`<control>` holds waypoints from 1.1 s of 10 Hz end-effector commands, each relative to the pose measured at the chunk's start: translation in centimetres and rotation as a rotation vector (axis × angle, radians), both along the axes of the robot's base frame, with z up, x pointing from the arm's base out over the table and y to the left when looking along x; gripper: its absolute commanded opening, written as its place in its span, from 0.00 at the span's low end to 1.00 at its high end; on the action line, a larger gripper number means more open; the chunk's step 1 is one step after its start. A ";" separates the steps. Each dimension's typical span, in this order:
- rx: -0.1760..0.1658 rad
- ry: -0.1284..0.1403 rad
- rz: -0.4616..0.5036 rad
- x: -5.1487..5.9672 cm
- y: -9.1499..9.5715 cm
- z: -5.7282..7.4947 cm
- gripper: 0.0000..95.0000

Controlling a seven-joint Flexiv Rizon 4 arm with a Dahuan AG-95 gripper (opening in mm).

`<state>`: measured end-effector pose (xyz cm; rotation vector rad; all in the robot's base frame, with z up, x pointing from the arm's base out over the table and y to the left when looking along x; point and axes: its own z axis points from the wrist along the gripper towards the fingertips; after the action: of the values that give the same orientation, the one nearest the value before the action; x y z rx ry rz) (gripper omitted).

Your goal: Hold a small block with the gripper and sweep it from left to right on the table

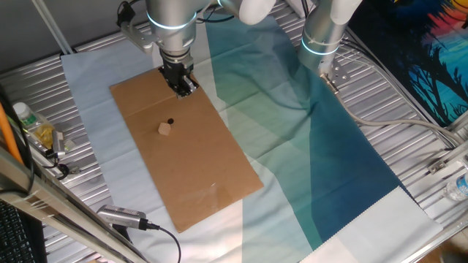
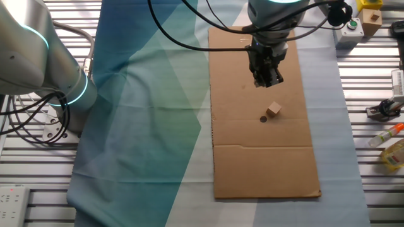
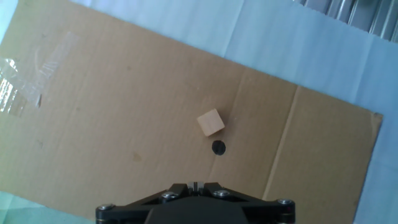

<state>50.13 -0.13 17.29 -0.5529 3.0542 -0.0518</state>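
Observation:
The small block [image 1: 164, 129] is a light-tan wooden cube lying free on the brown cardboard sheet [image 1: 197, 175], next to a small black dot [image 1: 170, 121]. It also shows in the other fixed view [image 2: 273, 110] and in the hand view [image 3: 211, 122]. My gripper [image 1: 184, 88] hangs above the cardboard, up and away from the block, and holds nothing. Its fingers are together, shut. In the other fixed view the gripper [image 2: 267, 79] is above the block. In the hand view only the tips [image 3: 194, 186] show at the bottom edge, closed.
A second idle silver arm [image 1: 322, 33] stands at the back beside the teal cloth [image 1: 322, 146]. A bottle [image 1: 33, 124] and cables lie at the left edge. A wooden block on a box [image 2: 370, 16] and tools sit off the cloth.

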 end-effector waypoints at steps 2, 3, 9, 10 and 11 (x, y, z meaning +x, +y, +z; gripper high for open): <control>0.004 0.043 -0.006 0.1 0.0 0.0 0.00; 0.003 0.058 -0.006 0.1 0.0 0.0 0.00; 0.010 0.049 0.027 0.1 0.0 0.0 0.00; 0.014 0.052 0.029 0.1 0.0 0.0 0.00; 0.017 0.054 0.030 0.1 0.0 0.0 0.00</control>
<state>49.98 -0.11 17.43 -0.6094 3.0945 -0.0075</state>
